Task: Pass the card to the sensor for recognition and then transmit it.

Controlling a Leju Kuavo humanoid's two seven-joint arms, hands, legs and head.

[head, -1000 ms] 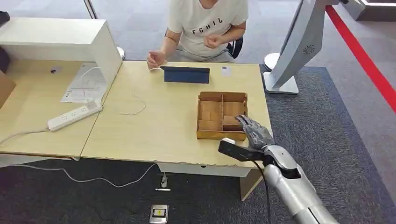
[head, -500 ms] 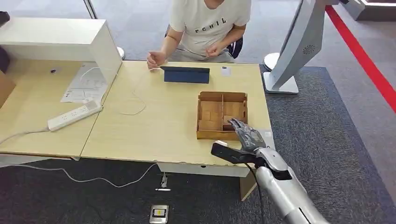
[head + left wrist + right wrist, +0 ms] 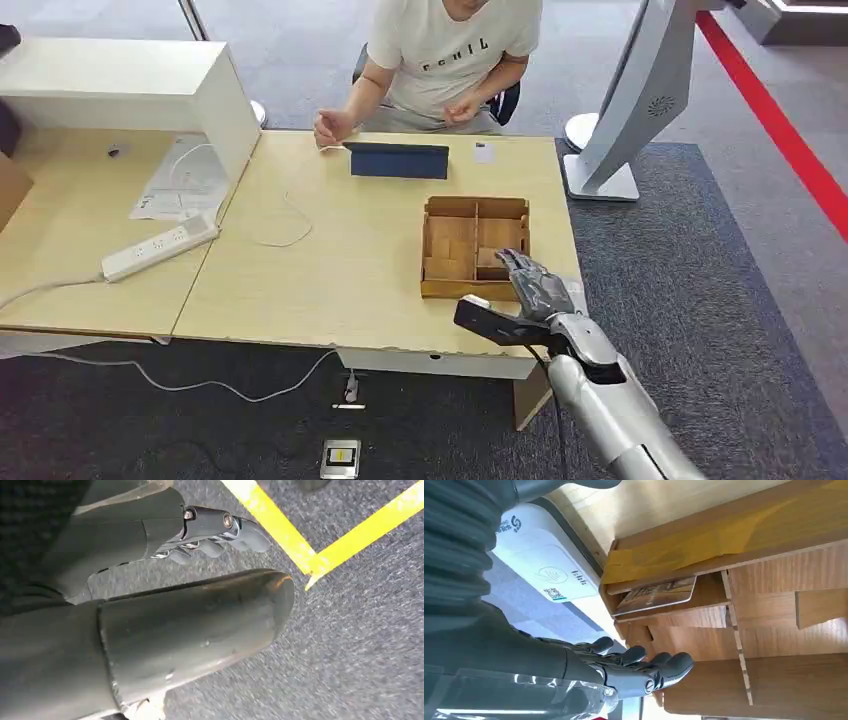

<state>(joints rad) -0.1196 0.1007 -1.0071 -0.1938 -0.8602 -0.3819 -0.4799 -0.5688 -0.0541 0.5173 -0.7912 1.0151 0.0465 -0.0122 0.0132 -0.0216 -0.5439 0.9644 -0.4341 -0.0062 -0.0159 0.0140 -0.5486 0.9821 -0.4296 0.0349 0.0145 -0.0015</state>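
Head, left wrist and right wrist views of a desk-side card task. The landmark is the wooden divided box [image 3: 475, 246] standing on the light wooden desk [image 3: 340, 260], toward the robot's right end of it. The right hand [image 3: 535, 282] reaches over the box's near right corner with fingers [image 3: 659, 664] extended and slightly apart, gripping nothing. In the right wrist view the card [image 3: 656, 595] lies flat in a compartment of the box [image 3: 774, 630], apart from the fingers. Just beside the box's outer wall, on the side toward the wrist, lies the white card sensor [image 3: 541, 560], flat on the desk, with a printed contactless mark and a small code label.

On the far side of the box from the robot, a dark tablet [image 3: 398, 159] stands propped, and a small white tag [image 3: 484, 152] lies near it. A seated person [image 3: 447, 55] in a white shirt is behind the tablet, with one hand [image 3: 333, 127] at the desk's far edge. Well to the left of the box are a white power strip [image 3: 160, 247], papers [image 3: 185, 180] and a white cabinet [image 3: 130, 85].

The left hand [image 3: 210, 532] hangs over grey carpet [image 3: 360, 630] marked with yellow tape [image 3: 320, 555]; its fingers are extended and only slightly bent, holding nothing.
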